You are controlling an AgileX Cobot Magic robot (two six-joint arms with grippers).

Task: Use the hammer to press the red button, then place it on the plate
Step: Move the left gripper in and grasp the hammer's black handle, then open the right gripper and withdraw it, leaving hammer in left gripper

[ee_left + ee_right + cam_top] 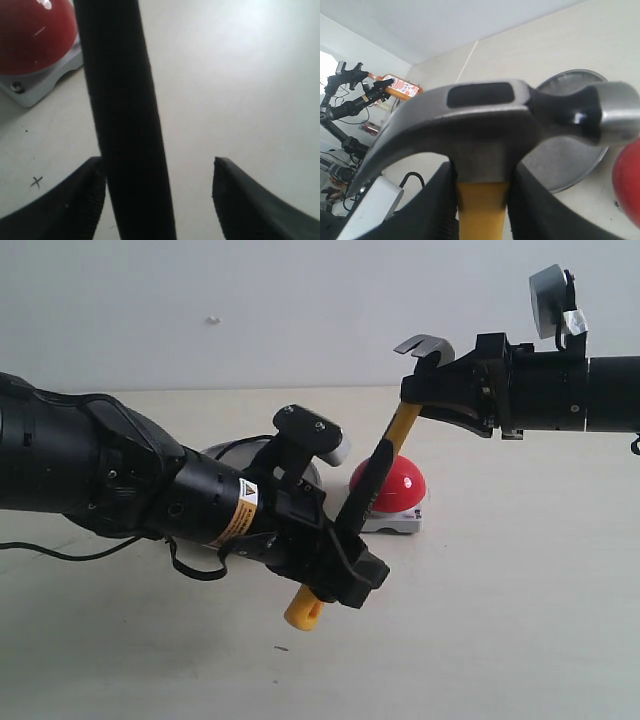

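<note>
Right jaws clamp the hammer (485, 117) on its yellow neck just under the head. Left jaws stand apart around its black grip, one touching it. The hammer hangs tilted, head at 1 o'clock, loop at 7, near the button (398, 485), with the plate (570, 165) beyond. It is likely head-heavy and stiff, so grip the ribbed handle firmly.

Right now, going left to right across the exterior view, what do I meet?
plate → left gripper → red button → right gripper; the hammer slants across the last three.
</note>
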